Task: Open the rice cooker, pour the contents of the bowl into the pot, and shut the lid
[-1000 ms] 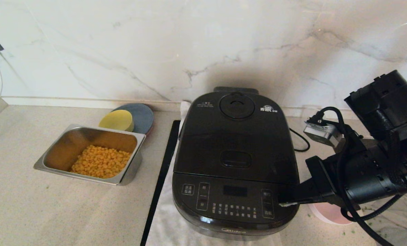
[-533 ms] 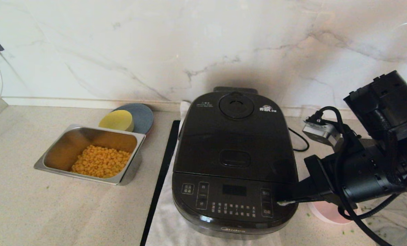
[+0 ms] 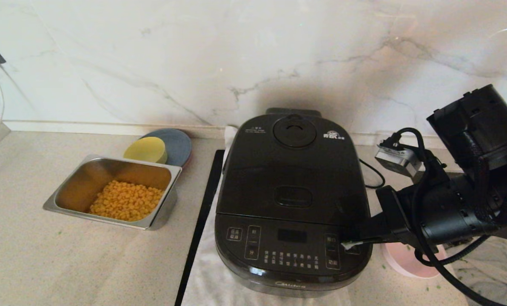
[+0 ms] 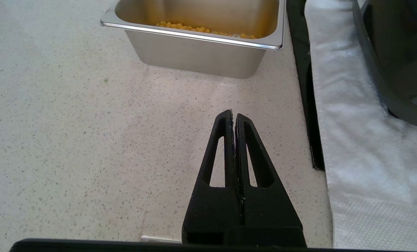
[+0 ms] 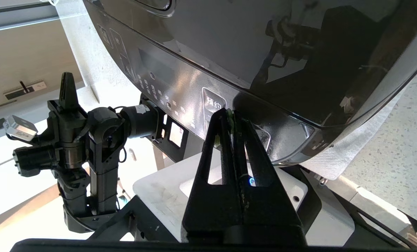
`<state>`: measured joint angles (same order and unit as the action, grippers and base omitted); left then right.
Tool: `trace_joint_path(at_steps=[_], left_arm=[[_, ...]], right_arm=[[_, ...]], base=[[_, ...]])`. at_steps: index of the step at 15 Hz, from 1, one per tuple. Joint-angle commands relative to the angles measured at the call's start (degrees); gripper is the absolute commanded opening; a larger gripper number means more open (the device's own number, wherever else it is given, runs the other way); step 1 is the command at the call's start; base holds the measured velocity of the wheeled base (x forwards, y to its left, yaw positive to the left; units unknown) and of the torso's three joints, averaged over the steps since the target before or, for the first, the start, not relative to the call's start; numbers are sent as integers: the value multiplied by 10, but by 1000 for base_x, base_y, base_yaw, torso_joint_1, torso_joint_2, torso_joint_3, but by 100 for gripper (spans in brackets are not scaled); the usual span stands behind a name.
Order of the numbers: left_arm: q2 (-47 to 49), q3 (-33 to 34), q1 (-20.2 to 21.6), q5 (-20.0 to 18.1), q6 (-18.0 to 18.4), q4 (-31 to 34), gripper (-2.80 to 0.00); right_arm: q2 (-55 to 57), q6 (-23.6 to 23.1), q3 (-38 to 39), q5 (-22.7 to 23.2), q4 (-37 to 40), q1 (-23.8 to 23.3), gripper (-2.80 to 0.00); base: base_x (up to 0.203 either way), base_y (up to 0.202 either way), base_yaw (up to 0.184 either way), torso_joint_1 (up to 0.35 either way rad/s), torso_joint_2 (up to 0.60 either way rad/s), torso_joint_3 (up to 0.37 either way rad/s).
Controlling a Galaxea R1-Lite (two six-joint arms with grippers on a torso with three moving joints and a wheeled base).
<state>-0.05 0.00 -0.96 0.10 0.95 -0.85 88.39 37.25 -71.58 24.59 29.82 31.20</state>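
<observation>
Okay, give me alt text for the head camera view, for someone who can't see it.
A black rice cooker sits on a counter with its lid closed, the right gripper at its front right corner, fingers shut. A pink bowl sits partly hidden under that arm; a steel tray of corn stands to the left.

A steel tray (image 3: 113, 193) holds corn kernels (image 3: 126, 206). Behind it, a yellow bowl (image 3: 146, 150) rests on a blue plate (image 3: 178, 144).

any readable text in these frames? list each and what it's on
"Midea": front lower edge of the glossy black rice cooker, faint.
"预约": button on its front panel, just beyond the shut right gripper.
Other white Chinese button labels, lid markings and logo: too small to read.
Display: blank.
</observation>
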Motion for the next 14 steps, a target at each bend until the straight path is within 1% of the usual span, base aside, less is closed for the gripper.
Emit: trace_joint_path(at_steps=[1, 6, 14], left_arm=[[0, 4, 0, 0, 0, 0, -280], [0, 4, 0, 0, 0, 0, -280], [0, 4, 0, 0, 0, 0, -280]], right_arm=[[6, 2, 0, 1, 2, -6, -280], [6, 0, 3, 8, 2, -17, -280], [2, 1, 4, 9, 3, -19, -280]], base=[[0, 0, 0, 0, 0, 0], [0, 0, 0, 0, 0, 0], [0, 0, 0, 0, 0, 0]])
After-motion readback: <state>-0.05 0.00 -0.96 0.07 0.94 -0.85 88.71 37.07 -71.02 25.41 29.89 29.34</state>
